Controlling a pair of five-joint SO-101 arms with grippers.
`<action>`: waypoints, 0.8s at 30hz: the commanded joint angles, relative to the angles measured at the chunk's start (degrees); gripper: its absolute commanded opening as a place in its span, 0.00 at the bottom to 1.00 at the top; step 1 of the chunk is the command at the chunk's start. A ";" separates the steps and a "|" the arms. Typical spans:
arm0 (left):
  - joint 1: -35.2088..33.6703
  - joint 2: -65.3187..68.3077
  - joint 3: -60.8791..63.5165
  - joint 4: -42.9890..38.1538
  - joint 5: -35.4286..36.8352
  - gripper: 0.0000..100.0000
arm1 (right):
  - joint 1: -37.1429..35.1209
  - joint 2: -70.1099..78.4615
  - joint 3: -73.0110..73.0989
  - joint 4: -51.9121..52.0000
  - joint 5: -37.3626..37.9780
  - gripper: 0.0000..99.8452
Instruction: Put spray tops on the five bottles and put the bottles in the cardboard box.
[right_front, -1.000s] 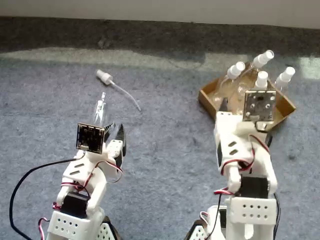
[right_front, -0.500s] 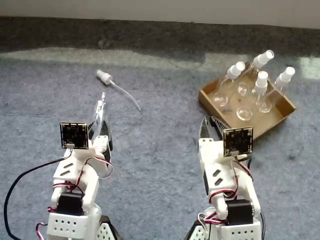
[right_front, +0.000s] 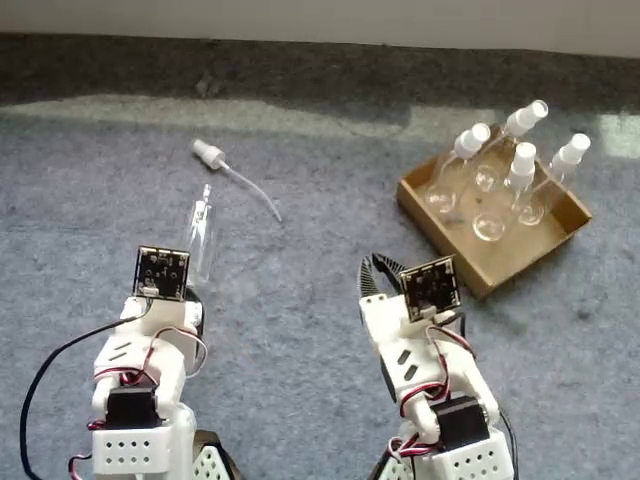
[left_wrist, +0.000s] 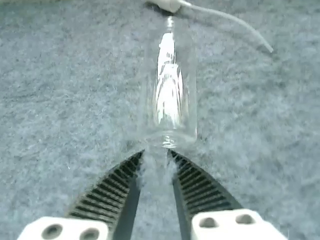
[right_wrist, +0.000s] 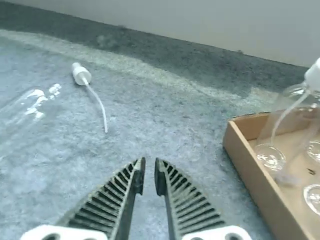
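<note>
Two empty grippers are recorded: left gripper (left_wrist: 156, 154) slightly parted, just short of the base of the uncapped bottle (left_wrist: 170, 90); right gripper (right_wrist: 148, 167) nearly closed. A loose spray top (right_front: 210, 153) is seen beyond that bottle. Four capped bottles (right_front: 455, 165) are held in the cardboard box (right_front: 440, 235).

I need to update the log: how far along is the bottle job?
Done: four bottles with tops on sit in the cardboard box. In hand: nothing is gripped. The left gripper sits right at the base of the fifth bottle, which lies on the carpet without a top. The right gripper is empty. Left to do: fit the loose spray top lying near its neck, then box that bottle.
</note>
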 joint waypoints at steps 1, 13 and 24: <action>-1.01 -0.75 1.10 5.71 -0.97 0.04 | -2.42 -0.66 1.01 -0.04 0.35 0.01; -1.10 -0.66 1.10 18.02 -0.97 0.04 | -6.90 -0.66 8.48 -0.13 0.62 0.02; -1.10 -0.66 1.10 18.02 -1.05 0.04 | 0.84 -0.66 11.47 8.40 0.18 0.02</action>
